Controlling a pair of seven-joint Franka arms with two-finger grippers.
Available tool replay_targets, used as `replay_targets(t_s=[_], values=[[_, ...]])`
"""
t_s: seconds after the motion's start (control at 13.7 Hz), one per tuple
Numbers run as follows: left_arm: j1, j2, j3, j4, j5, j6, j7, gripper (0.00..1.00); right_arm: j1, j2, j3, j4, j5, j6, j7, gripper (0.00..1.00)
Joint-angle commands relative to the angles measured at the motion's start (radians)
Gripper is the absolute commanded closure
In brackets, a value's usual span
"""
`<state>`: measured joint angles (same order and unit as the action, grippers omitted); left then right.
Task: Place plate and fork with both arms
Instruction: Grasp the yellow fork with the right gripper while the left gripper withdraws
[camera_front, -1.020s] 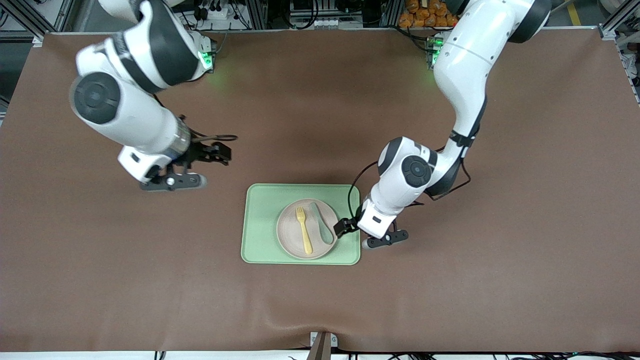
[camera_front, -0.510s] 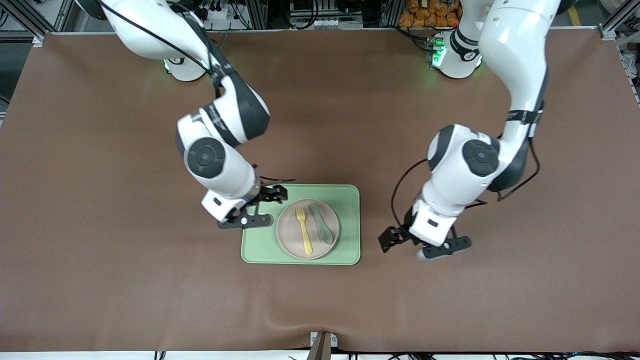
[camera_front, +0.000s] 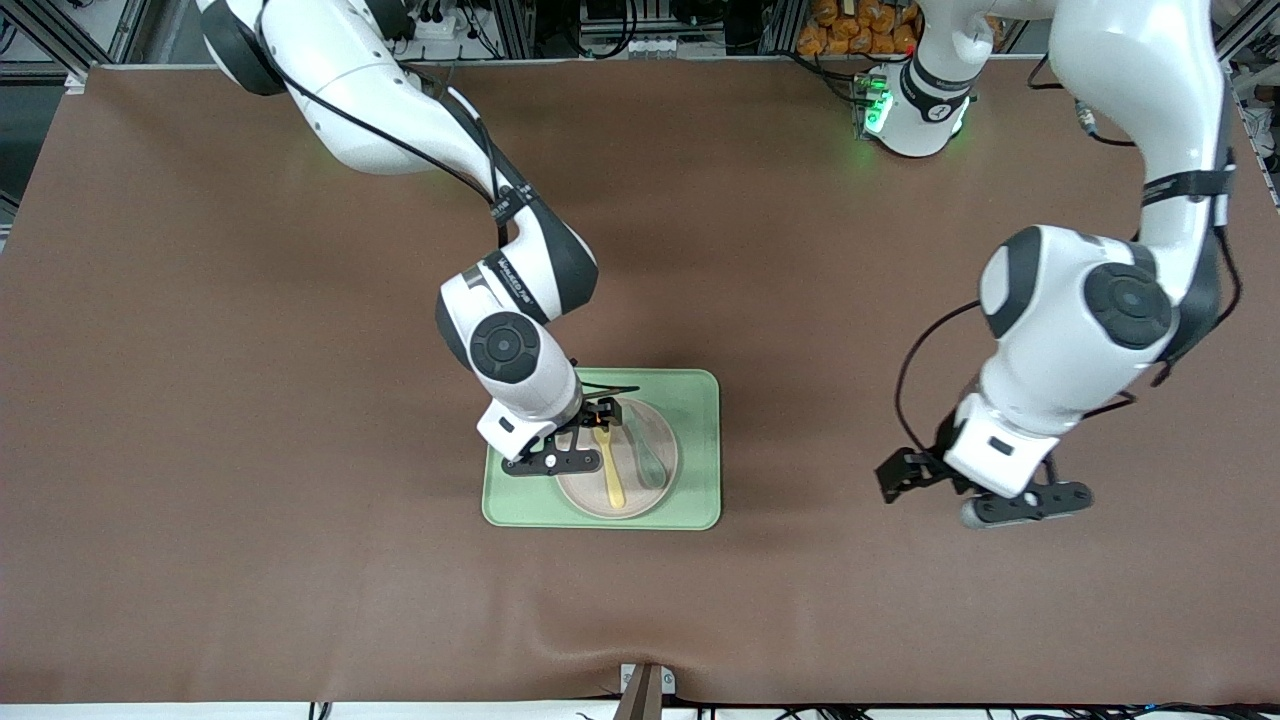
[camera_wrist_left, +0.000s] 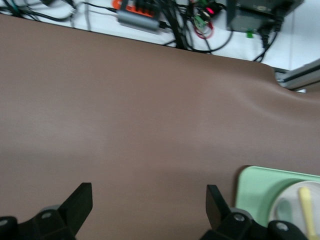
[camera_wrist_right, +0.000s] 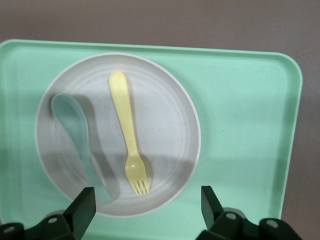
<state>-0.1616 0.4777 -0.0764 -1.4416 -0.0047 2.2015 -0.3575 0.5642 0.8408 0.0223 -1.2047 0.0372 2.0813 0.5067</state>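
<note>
Brown table, green tray on it

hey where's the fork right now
The fork lies on the plate beside the green spoon, on the tray, with the open right gripper over it.

Pale-yellow plastic fork and muted-green spoon on round beige-cream plate; light-green rectangular tray; plain brown table cover; white arms, black joints.
</note>
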Motion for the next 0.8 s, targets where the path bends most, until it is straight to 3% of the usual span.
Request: replay_targets(t_s=[0.0,0.36,0.73], values=[[0.045,-0.102,-0.008,-0.03,0.058,-0.127,0.044,0.0,0.02,0.059,-0.018,0.053,-0.023,0.028,0.026,0.11],[0.07,-0.298,-0.01,-0.034,0.061,-0.411,0.047,0.0,0.028,0.096,-0.018,0.054,-0.022,0.045,0.052,0.28],[0.089,-0.366,-0.016,-0.042,0.06,-0.669,0.097,0.0,0.028,0.116,-0.018,0.06,-0.022,0.086,0.053,0.39]])
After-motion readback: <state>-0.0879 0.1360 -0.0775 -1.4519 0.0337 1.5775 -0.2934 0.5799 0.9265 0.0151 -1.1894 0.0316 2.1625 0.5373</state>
